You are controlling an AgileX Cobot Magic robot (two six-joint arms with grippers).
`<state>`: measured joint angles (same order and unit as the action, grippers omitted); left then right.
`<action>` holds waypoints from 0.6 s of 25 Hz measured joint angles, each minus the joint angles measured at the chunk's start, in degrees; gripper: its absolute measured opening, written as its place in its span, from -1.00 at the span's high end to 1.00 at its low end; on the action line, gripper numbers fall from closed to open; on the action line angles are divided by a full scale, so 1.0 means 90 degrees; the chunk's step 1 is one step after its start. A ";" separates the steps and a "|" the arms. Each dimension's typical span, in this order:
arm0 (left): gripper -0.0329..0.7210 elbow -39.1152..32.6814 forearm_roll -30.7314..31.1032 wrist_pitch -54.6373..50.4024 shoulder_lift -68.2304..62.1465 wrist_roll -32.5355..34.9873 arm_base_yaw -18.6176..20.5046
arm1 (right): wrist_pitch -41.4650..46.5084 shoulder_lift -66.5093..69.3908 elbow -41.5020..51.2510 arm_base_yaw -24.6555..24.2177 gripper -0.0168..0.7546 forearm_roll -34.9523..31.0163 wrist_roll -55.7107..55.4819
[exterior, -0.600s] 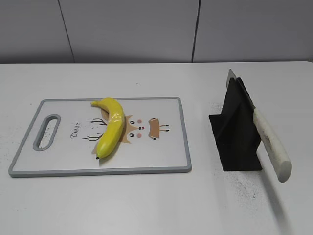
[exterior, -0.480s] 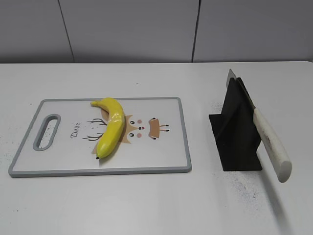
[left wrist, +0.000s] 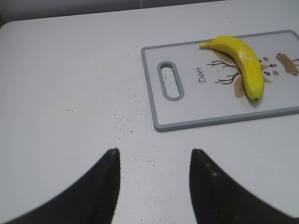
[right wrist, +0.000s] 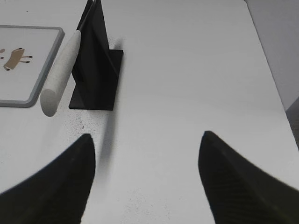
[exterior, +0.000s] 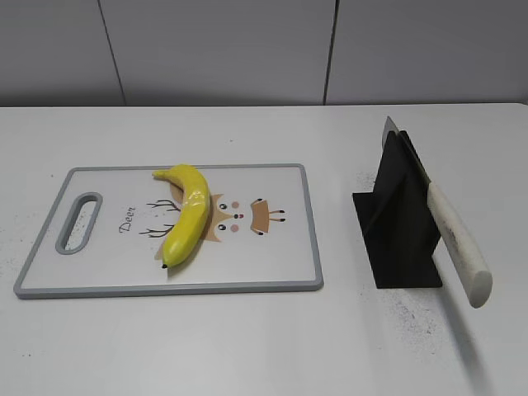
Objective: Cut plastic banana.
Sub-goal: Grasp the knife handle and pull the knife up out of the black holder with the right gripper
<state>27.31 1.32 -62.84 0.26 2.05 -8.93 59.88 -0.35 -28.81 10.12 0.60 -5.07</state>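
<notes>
A plastic banana lies whole on a white cutting board with a grey rim, its dark tip pointing toward the near edge and its stem end toward the far edge. It curves across a printed cartoon deer face and antlers, just right of the word "Deer". In the left wrist view the same banana rests on the right part of the board, with the board's oval handle slot on the left.

The board sits on the left half of a white tabletop. Close by to its right stands a black knife stand, holding a knife at a slant: the blade tip pokes out at the far top of the stand, and the pale handle slopes down toward the near right, clear of the tabletop. The right wrist view shows the stand and the knife's handle just right of the board's corner.

The left gripper hovers over bare, dark-speckled tabletop near and left of the board, its two dark fingers spread apart and holding nothing. The right gripper hangs over the tabletop near and right of the stand, fingers likewise parted wide and empty. Neither gripper shows in the exterior view.
</notes>
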 joint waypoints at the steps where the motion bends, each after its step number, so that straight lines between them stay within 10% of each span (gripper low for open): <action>1: -0.31 0.0000 0.0000 0.0000 0.0000 0.0000 0.0000 | 0.0000 0.0000 0.0000 0.0000 -0.40 0.0000 0.0000; 15: -0.31 0.0000 0.0000 0.0000 0.0000 0.0002 0.0000 | 0.0006 0.0000 0.0000 0.0000 -0.40 0.0000 0.0000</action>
<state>27.31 1.32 -62.84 0.26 2.08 -8.93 59.93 -0.35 -28.81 10.12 0.60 -5.07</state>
